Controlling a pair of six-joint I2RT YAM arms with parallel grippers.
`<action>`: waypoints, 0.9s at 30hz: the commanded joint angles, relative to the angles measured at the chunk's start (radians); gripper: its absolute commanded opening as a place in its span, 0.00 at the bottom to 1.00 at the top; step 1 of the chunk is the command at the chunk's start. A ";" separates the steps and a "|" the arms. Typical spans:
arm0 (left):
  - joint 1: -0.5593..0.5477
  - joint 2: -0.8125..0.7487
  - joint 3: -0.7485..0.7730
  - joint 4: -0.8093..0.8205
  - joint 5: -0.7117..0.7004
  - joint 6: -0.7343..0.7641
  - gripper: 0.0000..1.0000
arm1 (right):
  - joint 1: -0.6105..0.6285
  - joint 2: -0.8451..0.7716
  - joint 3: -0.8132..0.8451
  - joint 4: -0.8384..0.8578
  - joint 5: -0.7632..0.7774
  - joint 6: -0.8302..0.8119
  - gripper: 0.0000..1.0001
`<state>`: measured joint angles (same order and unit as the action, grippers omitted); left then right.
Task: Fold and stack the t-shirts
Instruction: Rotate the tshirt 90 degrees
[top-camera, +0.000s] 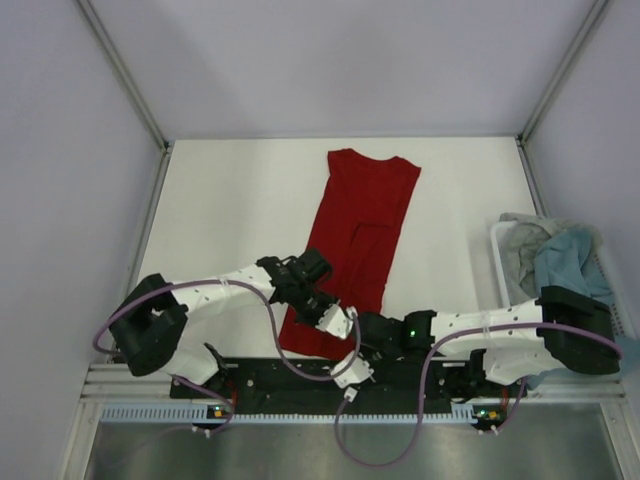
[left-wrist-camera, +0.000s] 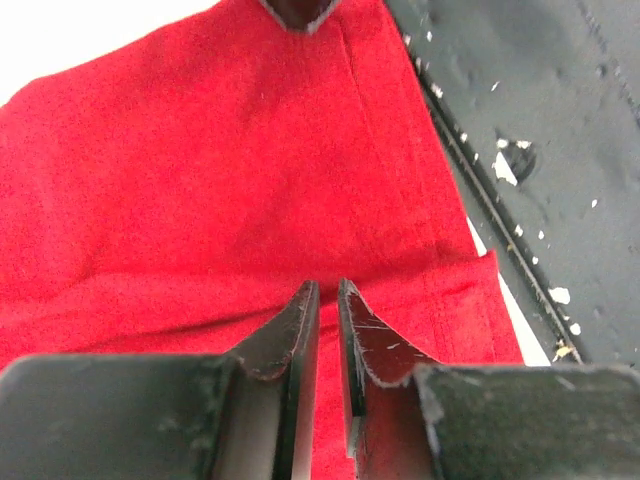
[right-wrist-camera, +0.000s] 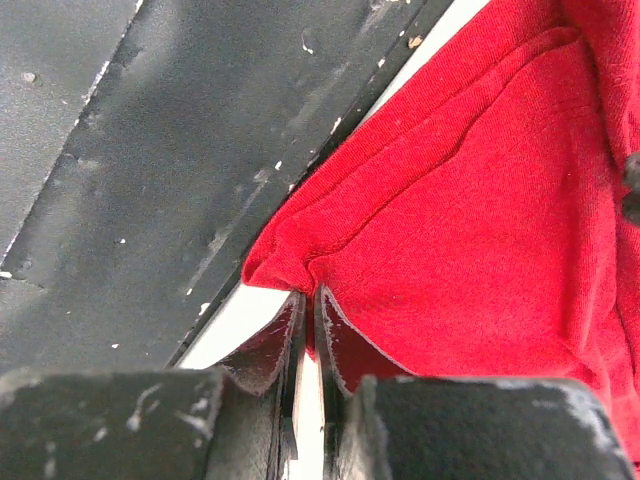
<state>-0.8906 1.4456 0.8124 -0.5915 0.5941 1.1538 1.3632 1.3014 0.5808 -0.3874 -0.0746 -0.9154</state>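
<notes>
- Red t-shirt (top-camera: 365, 215) lies on the white worktop (top-camera: 230, 200) as a long narrow strip. Its sides are already folded in, the collar end is far from the arms, and the hem end reaches the near edge beside the black mounting plate (top-camera: 300, 380).
- The left hand (left-wrist-camera: 327, 290) sits low over the hem band. Its fingers are drawn almost together but are empty, just above the cloth, and starting to open.
- The right hand (right-wrist-camera: 305, 295) is clamped on the neighbouring hem corner. The cloth puckers into folds right at its fingertips, just where the worktop meets the dark plate.
- Only the right hand holds the short edge; the left is close by but empty. This looks like preparation for lifting the hem and carrying it towards the collar, which would halve the strip's length. Holding two points would probably keep the edge straight, so the layers should land square.
- The corner in the right hand is bunched and may sag or slip once raised.
- The light grey t-shirt (top-camera: 520, 250) and teal-blue t-shirt (top-camera: 570, 255) lie crumpled in the basket (top-camera: 497, 260) at the right, well apart from the red t-shirt. No stack is in view, so most of the task seems to remain.
</notes>
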 joint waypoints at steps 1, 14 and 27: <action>-0.057 0.050 0.059 -0.059 0.052 0.007 0.18 | 0.028 -0.013 -0.024 -0.064 -0.010 0.019 0.06; -0.107 -0.032 0.179 -0.160 0.125 -0.057 0.24 | 0.040 -0.068 -0.032 -0.091 0.022 0.030 0.30; 0.019 -0.286 -0.022 -0.338 -0.149 0.064 0.50 | 0.091 -0.088 -0.035 -0.122 0.007 0.017 0.41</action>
<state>-0.9249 1.1687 0.8829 -0.8410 0.5217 1.1248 1.4319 1.2076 0.5495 -0.4824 -0.0467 -0.8928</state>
